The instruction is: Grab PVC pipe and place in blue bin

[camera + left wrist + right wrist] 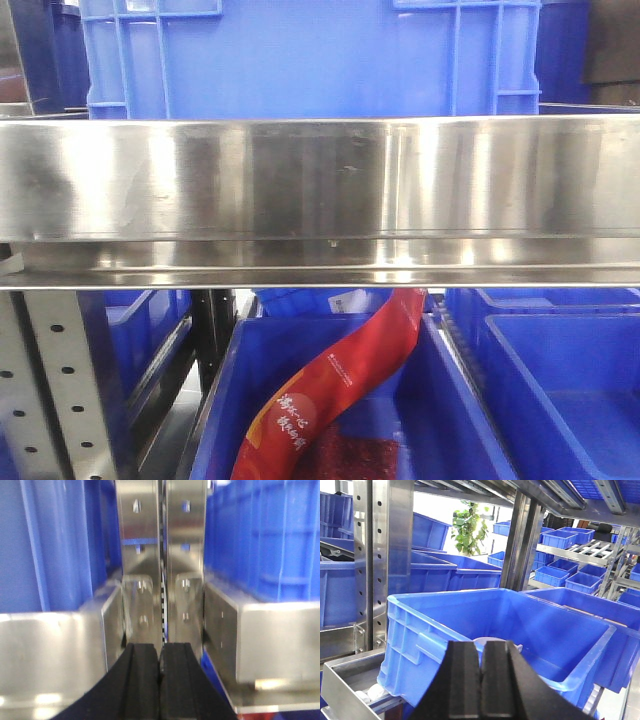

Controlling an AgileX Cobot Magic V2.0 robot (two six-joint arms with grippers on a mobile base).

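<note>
1. pale grey plastic, probably the pvc pipe [492,641], shows as a rounded rim inside the blue bin [435,625] in the right wrist view; only a sliver is visible above the gripper, so its long axis cannot be told.
2. the pipe lies straight ahead of the right gripper [481,680] and slightly below it, just past the bin's near wall.
3. the right gripper's jaws are pressed together and hold nothing.
4. the left gripper [161,672] is likewise closed and empty; it faces the steel shelf upright [162,555] between two blue crates, with no pipe in its view.
5. judgement: the right arm is the nearer one; the coming move calls for opening its jaws and reaching forward and down over the wall.
6. the front view shows only a steel shelf rail [320,190] and a red packet [340,390] in a lower bin; no pipe appears there.
</note>
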